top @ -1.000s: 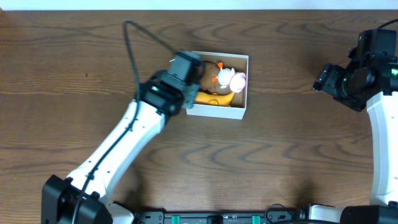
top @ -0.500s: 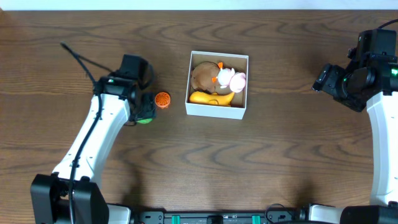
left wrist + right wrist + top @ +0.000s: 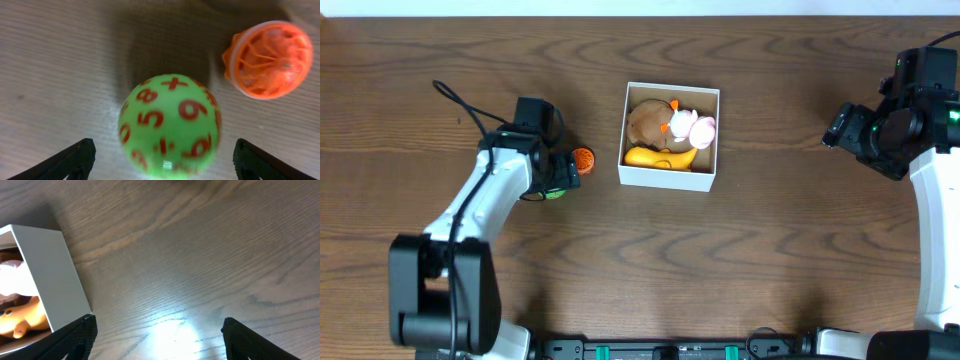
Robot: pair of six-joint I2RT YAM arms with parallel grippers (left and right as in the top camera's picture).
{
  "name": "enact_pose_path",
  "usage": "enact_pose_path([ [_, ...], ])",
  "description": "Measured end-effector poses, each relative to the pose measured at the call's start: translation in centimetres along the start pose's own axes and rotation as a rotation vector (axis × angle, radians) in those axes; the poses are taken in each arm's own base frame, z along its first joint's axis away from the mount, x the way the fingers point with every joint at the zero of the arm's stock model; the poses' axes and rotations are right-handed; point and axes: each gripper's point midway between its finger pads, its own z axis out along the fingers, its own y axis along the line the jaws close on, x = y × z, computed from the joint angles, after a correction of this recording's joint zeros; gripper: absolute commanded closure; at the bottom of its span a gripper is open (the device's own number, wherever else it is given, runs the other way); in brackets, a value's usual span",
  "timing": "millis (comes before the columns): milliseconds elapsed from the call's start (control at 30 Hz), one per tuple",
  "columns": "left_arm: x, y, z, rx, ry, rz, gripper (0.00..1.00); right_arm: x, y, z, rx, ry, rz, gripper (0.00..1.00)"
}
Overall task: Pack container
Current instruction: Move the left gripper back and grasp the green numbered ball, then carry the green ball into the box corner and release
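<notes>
Two left fingers (image 3: pixel 75 157) stand apart around a green ball (image 3: pixel 170 125) printed with red 8, 5, 9; right fingers (image 3: pixel 75 335) likewise apart.

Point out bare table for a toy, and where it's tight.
Bare: wood between the container and the right claw; the strip in front of the container. Tight: left of the container, where the left claw straddles the green ball by the orange ball.

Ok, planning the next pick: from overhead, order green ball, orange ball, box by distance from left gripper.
1. Green ball, under the left gripper.
2. Orange ball, close beside it.
3. Box, farthest, mid-table.
</notes>
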Motion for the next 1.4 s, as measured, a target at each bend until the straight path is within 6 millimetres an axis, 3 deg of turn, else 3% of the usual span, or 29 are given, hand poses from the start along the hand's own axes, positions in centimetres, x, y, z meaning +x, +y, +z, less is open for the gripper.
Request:
enact_pose_path([
  [233, 0.9, 0.0, 3.7, -0.023, 0.081, 0.010, 0.16, 0.0, 0.0, 0.0, 0.000, 0.001, -0.001, 0.17],
  [667, 0.1, -0.2, 3.3, -0.015, 0.065, 0.086, 0.41, 0.0, 0.0, 0.0, 0.000, 0.002, -0.005, 0.17],
  [833, -1.0, -0.5, 0.2, 0.004, 0.000, 0.099, 0.46, 0.1, 0.0, 0.0, 0.001, 0.002, -0.005, 0.17],
  [1033, -2.4, -2.7, -7.3, 0.106, -0.201, 0.134, 0.49, 0.1, 0.0, 0.0, 0.001, 0.003, -0.004, 0.17],
  [1200, -1.7, -7.7, -12.8, 0.245, -0.352, 0.251, 0.49, 0.1, 0.0, 0.0, 0.001, 0.004, -0.004, 0.16],
  [1300, -1.2, -10.9, -13.9, 0.306, -0.395, 0.327, 0.49, 0.1, 0.0, 0.0, 0.002, 0.004, -0.004, 0.16],
  [1400, -0.5, -14.2, -13.7, 0.351, -0.406, 0.401, 0.48, 0.2, -0.1, 0.0, 0.002, 0.007, -0.004, 0.17],
])
